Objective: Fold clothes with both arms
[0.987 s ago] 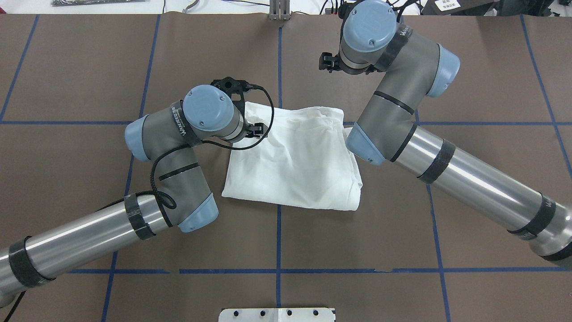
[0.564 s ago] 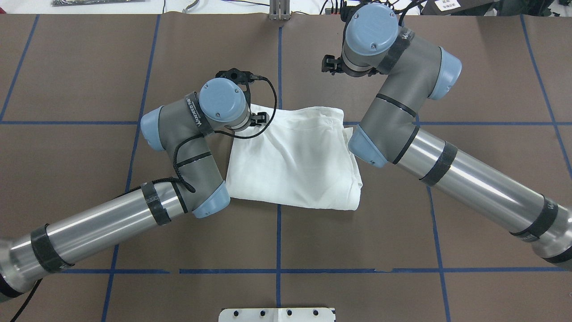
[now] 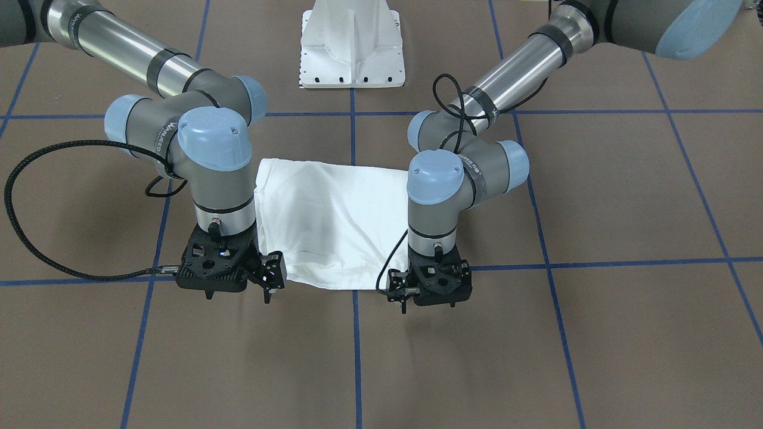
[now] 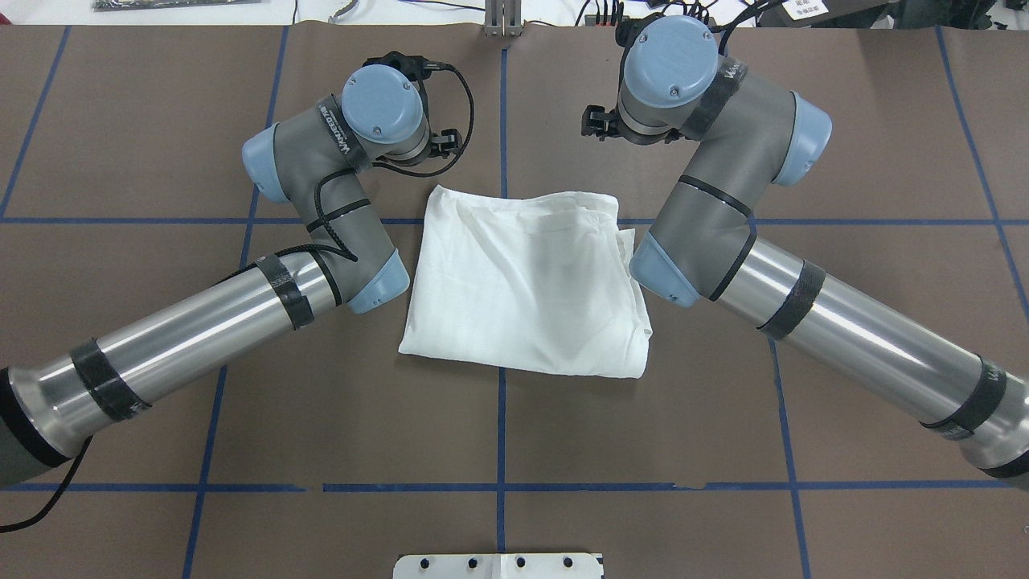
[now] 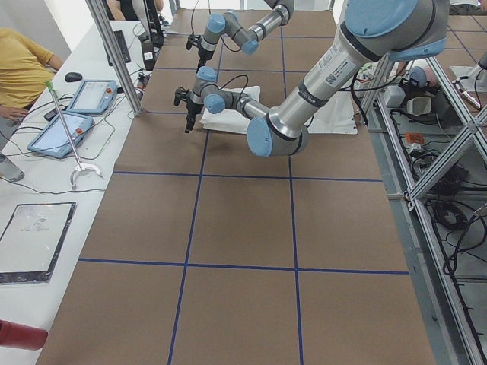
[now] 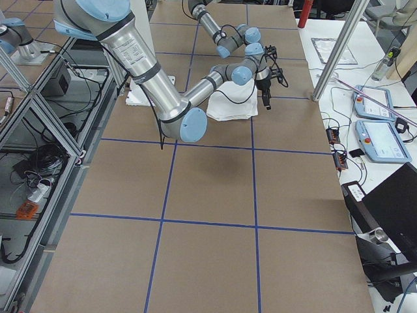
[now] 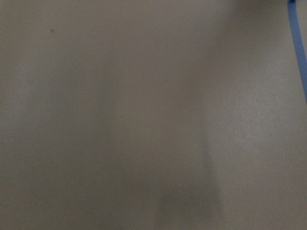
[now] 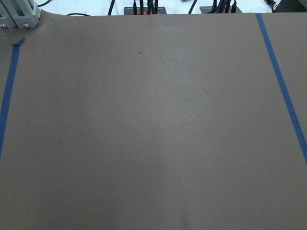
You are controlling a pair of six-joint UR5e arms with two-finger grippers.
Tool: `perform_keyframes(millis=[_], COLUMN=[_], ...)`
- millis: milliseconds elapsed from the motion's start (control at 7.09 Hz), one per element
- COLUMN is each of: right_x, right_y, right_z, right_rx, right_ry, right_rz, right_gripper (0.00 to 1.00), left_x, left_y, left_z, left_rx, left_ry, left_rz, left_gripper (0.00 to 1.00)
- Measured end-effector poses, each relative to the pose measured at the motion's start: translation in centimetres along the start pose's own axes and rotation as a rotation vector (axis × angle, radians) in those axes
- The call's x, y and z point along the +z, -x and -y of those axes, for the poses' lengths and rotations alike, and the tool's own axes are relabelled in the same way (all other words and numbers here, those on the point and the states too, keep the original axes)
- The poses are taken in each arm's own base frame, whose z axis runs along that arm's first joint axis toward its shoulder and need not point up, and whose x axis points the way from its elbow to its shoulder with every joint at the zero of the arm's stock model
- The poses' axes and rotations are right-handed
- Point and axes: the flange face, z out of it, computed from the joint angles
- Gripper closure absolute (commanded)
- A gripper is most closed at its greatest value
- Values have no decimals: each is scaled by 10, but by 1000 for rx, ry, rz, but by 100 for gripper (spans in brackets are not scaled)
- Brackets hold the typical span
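The white T-shirt (image 4: pixel 522 281) lies folded into a rough rectangle on the brown table, no printed text showing; it also shows in the front view (image 3: pixel 334 220). My left gripper (image 4: pixel 446 143) hangs over bare table just past the shirt's far left corner, empty, its fingers wide apart; it also shows in the front view (image 3: pixel 398 291). My right gripper (image 4: pixel 591 122) hangs over bare table past the far right corner, empty and fully open; it also shows in the front view (image 3: pixel 271 279). Neither touches the shirt. The left wrist view shows only table, the right one also cables past the table's edge.
Blue tape lines (image 4: pixel 502 426) grid the brown table. The white pedestal mount (image 3: pixel 351 47) stands at the robot's side. Cables and plugs (image 8: pixel 144 7) line the far edge. A seated person (image 5: pixel 23 68) and tablets (image 5: pixel 91 95) are at the side bench.
My left arm has drawn off the shirt's far left corner and moved to the far side, over bare table. The right arm has hardly moved. The shirt lies still.
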Motion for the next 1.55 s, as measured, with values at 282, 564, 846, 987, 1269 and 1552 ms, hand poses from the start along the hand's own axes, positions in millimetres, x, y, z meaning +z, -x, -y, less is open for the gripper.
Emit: perform_keyframes(millis=[282,564,846,987,1269,1552], right_x=[1,-4,-21,-24,-25,-22], right_y=[-2,-34,-123,-180,-297,-409], right_z=[-1,9,30,45,63,55], right_rx=[-5,-30,-81,-128,-199,-241], right_ry=[21,114,183,209,250,280], right_rz=[9,56,102,114,122,102], right_gripper=[0,0,0,0,0,0], left_x=[-35,-113,-187,-209,-223,-205], left_y=[6,56,136,185,302,396], left_z=[4,-11,-7,4,29,19], left_rx=[42,171,307,377,445,380], left_ry=[15,25,35,51,120,208], left_rz=[-32,-38,-21,-13,14,80], left_gripper=[0,0,0,0,0,0])
